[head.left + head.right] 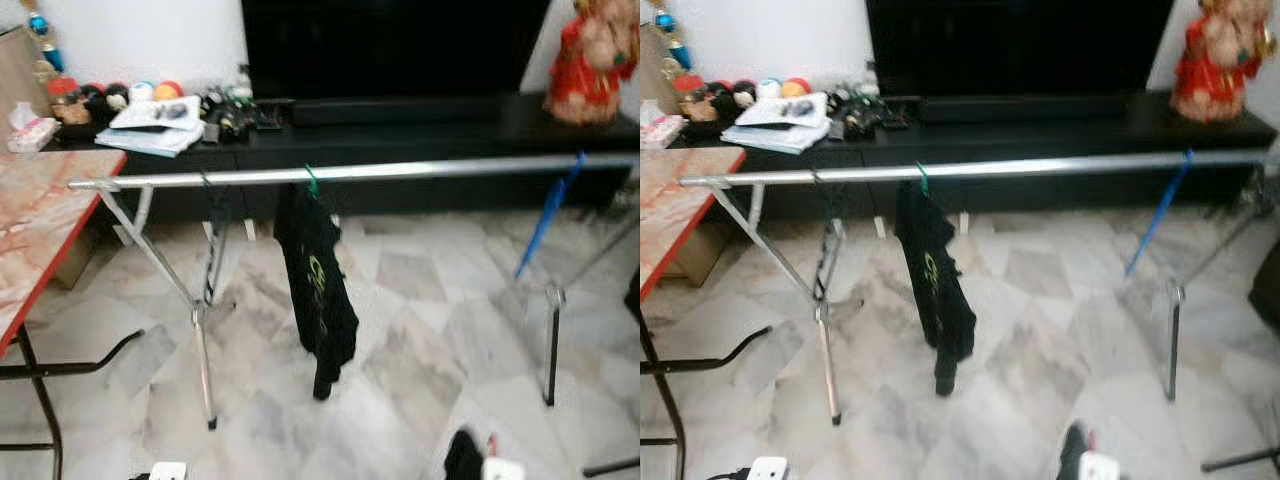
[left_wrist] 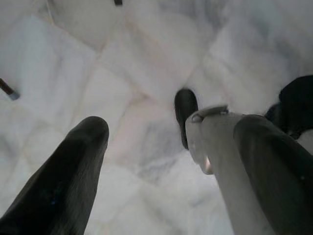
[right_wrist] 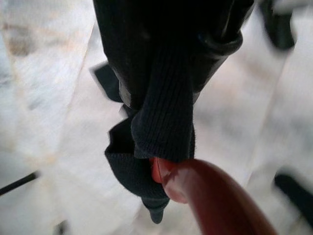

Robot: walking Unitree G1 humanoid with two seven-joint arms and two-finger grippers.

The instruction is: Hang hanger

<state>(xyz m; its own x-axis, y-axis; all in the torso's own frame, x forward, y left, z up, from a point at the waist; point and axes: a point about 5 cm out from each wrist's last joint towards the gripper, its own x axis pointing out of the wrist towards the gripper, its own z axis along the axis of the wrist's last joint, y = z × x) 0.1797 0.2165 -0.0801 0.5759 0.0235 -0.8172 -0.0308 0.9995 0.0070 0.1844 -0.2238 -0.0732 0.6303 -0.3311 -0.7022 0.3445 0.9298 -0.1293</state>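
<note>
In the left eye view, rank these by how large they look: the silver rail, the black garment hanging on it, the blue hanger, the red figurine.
1. Silver rail, spanning nearly the whole frame.
2. Black garment.
3. Red figurine, bulky though farther away and cropped.
4. Blue hanger, long but thin.

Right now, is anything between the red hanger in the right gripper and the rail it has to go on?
Nothing visible. The right gripper holds the red hanger with dark cloth. The rail is bare between the black shirt and blue hanger.
</note>
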